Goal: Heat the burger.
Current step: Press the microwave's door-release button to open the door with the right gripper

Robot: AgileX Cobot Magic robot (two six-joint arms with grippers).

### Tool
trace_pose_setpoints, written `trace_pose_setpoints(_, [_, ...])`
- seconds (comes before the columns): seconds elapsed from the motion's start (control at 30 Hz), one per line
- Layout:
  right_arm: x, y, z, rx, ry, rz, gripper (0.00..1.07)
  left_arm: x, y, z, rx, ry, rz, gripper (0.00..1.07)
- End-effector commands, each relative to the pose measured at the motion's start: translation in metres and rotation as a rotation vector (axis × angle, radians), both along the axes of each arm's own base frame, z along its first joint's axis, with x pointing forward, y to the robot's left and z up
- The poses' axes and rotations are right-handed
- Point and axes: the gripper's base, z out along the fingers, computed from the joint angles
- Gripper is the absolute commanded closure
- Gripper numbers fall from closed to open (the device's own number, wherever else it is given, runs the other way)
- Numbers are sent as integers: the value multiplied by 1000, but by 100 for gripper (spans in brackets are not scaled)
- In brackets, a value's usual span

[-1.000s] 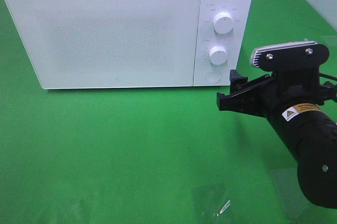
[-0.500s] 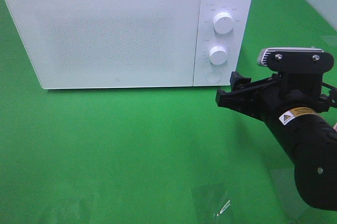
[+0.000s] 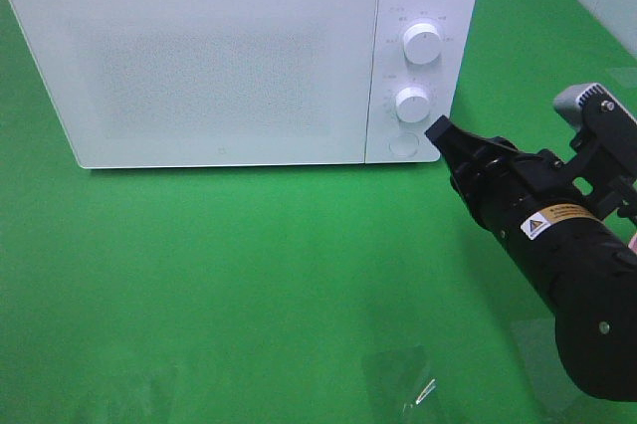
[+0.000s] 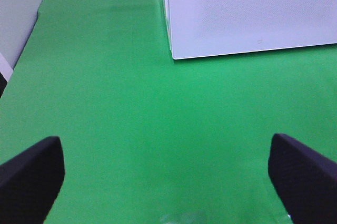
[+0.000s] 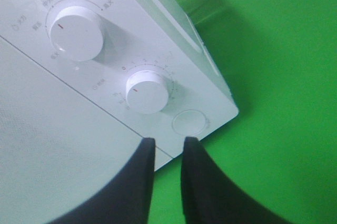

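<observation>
- Your right gripper (image 3: 442, 133), at right centre, has its jaws nearly closed and empty, just beside the round button (image 3: 402, 144) of the microwave (image 3: 219, 56).
- Your left gripper (image 4: 168, 182) is spread wide, empty.

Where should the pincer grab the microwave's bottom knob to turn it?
Take the lower knob by its round side wall, one finger on each side, coming straight at the microwave's front panel. It is a short drum sticking out of that flat face, so its rim gives opposite sides to pinch. The right pincer likely needs opening wider first.
</observation>
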Motion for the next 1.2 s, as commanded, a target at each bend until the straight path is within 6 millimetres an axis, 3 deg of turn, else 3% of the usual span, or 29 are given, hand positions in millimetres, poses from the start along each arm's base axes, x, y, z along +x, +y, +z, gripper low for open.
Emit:
trace_pose_setpoints(0.03, [1,5,6,147,-44,16,96,-1,0,-1,-1,-2,2,9])
trace_pose_setpoints(0.17, [1,6,7,460,-10,-12,107,-1,0,-1,-1,-2,2,9])
trace_pose_setpoints(0.23, [1,6,6,516,2,-22,107,-1,0,-1,-1,-2,2,9])
trace_pose_setpoints(0.83, [0,5,-5,731,154,-97,107,-1,0,-1,-1,-2,2,9])
trace_pose_setpoints(1.2, [39,3,-11,780,162,-71,107,-1,0,-1,-1,-2,2,9])
